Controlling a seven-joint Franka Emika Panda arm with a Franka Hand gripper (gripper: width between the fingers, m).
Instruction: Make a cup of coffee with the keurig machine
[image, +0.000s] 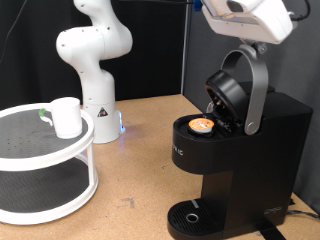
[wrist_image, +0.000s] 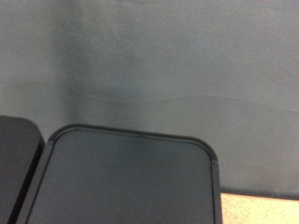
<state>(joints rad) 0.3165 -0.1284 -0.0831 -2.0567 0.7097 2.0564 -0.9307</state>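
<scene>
Nearest the camera in the exterior view stands the keurig machine (image: 235, 150), boxy and black, on the wooden desk (image: 135, 150) at the right. Its hinged lid (image: 238, 90) with the silver-grey handle band is raised, and a pod (image: 202, 125) with an orange top sits in the open brew chamber. The round drip tray (image: 190, 217) at its foot carries nothing.

The cup (image: 66, 116) — a plain white mug — stands upright on the upper shelf of a white two-tier round rack (image: 45, 165) at the left, well apart from the machine. Behind the rack rises the white robot arm base (image: 93, 60).

The gripper (image: 245, 18) hangs at the upper right above the raised lid (only its white housing shows), so whether the fingers are open or closed I cannot tell. The wrist view shows just a dark rounded panel, a grey backdrop and a corner of desk.
</scene>
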